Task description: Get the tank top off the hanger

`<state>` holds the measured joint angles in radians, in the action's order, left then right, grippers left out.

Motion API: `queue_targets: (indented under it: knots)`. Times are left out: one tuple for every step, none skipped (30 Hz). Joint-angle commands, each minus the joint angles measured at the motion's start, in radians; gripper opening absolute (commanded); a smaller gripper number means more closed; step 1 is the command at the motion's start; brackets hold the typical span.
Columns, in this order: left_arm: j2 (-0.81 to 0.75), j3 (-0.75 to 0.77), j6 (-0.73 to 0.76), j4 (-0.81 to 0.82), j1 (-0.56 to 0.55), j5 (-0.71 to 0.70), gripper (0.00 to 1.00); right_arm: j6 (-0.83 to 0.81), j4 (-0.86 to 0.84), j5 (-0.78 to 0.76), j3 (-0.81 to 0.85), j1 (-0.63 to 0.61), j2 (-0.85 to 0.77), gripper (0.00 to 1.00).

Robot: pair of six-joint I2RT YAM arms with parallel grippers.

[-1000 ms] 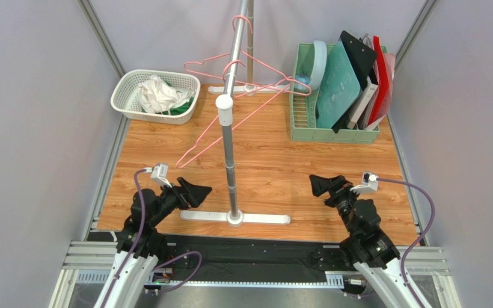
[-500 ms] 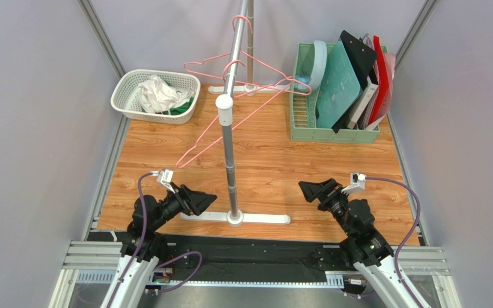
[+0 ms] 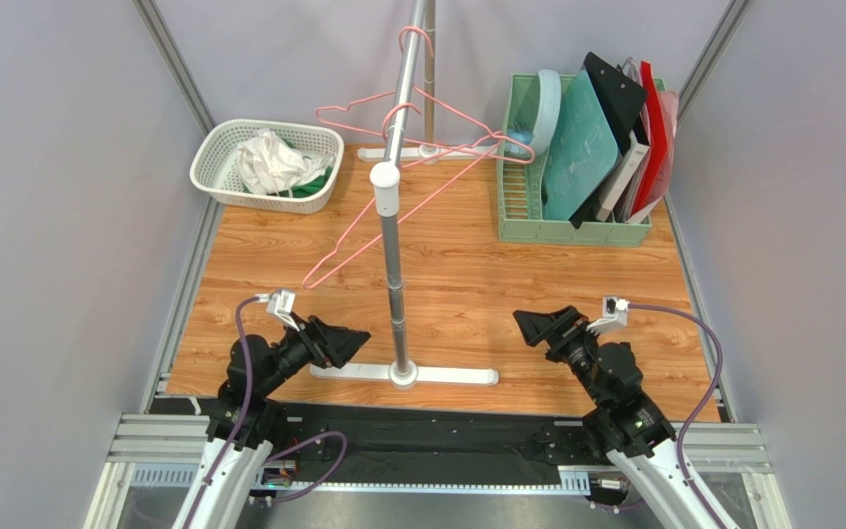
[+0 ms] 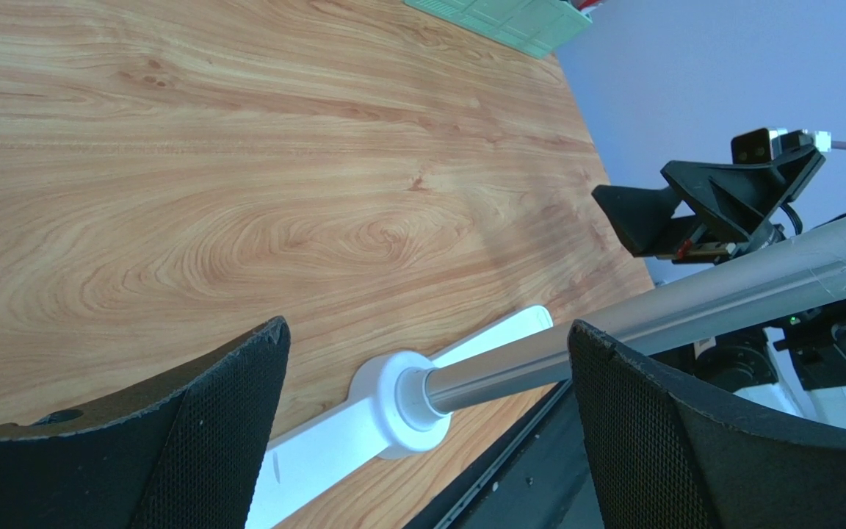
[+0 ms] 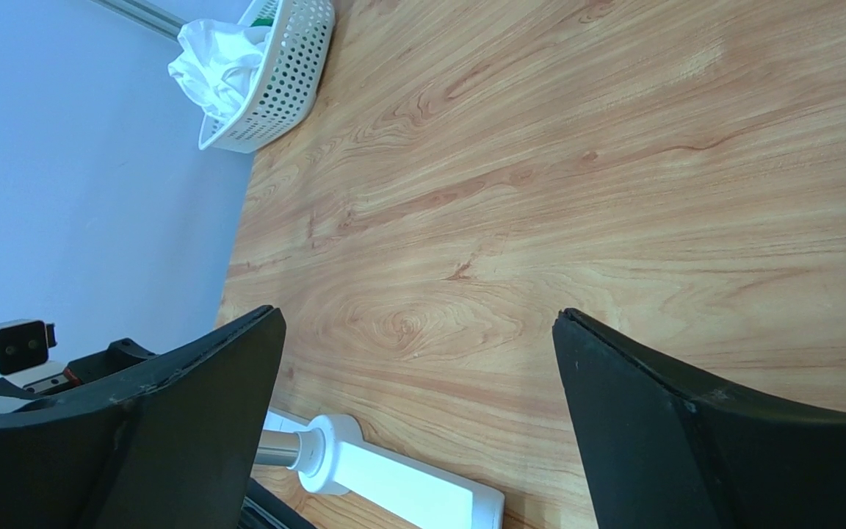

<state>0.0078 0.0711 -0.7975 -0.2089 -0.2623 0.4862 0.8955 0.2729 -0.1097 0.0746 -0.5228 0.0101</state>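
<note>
Tank top point(image 3: 271, 161) crumpled, white, in the white mesh basket point(image 3: 209, 154) at far left of the wooden table point(image 3: 461, 265), over green cloth. Pink wire hangers point(image 3: 438, 110) hang bare on the rail point(image 3: 398, 121). Left gripper point(image 3: 341, 338) and right gripper point(image 3: 536, 325) both spread wide, holding nothing, low on either side of the rack base point(image 3: 450, 376).

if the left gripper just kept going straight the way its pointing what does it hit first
The left gripper would most likely meet the clothes rack's metal pole just above its white base collar, framed between its open fingers; depth is uncertain.
</note>
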Motion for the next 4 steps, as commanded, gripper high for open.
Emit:
queue_targets:
  knots:
    - [-0.135,-0.094,0.024,-0.133,-0.003,-0.006,0.99,0.020,0.051,-0.030,-0.151,-0.003,-0.045,1.00]
    - [-0.135,-0.096,0.024,-0.133,-0.003,-0.006,0.99,0.022,0.052,-0.030,-0.151,-0.002,-0.045,1.00]
    - [-0.135,-0.094,0.026,-0.133,-0.003,-0.003,0.99,0.023,0.051,-0.033,-0.151,-0.002,-0.044,1.00]
    - [-0.135,-0.096,0.026,-0.133,-0.003,-0.001,0.99,0.020,0.049,-0.033,-0.151,-0.003,-0.041,1.00]
